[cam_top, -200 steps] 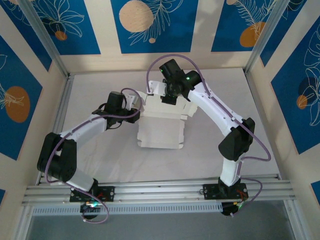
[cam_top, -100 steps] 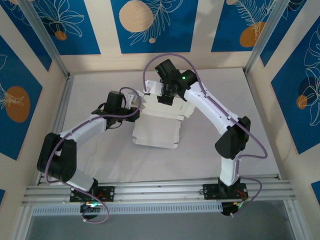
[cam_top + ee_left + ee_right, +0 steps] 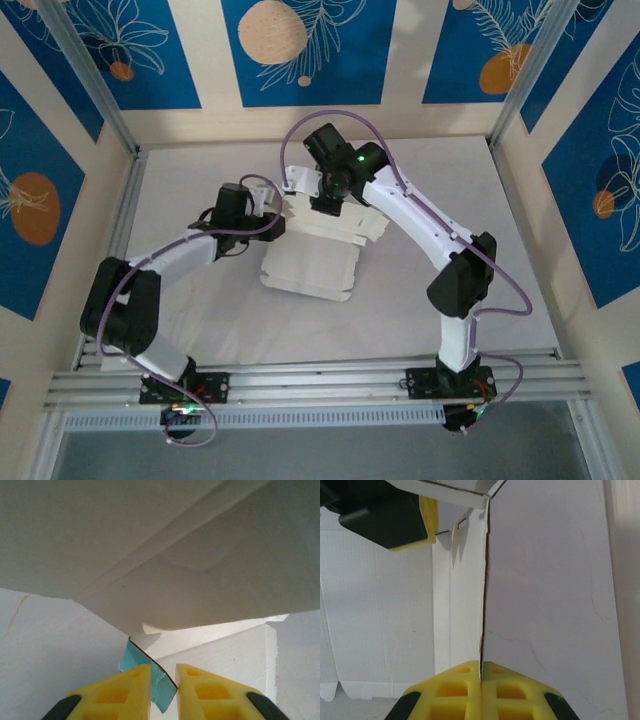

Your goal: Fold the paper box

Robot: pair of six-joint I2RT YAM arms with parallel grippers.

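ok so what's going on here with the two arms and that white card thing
Two robot arms are folding a paper box on the table. The right gripper is shut on the thin edge of a raised panel at the sheet's far end. The left gripper is at the far left corner, its fingers slightly apart with a light-blue flap between them. Only the near part of the sheet lies flat, white side up, so the box is far from formed.

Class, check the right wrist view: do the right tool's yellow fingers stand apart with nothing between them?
No: the right tool is shut, its fingers pinching a thin edge of the paper box.
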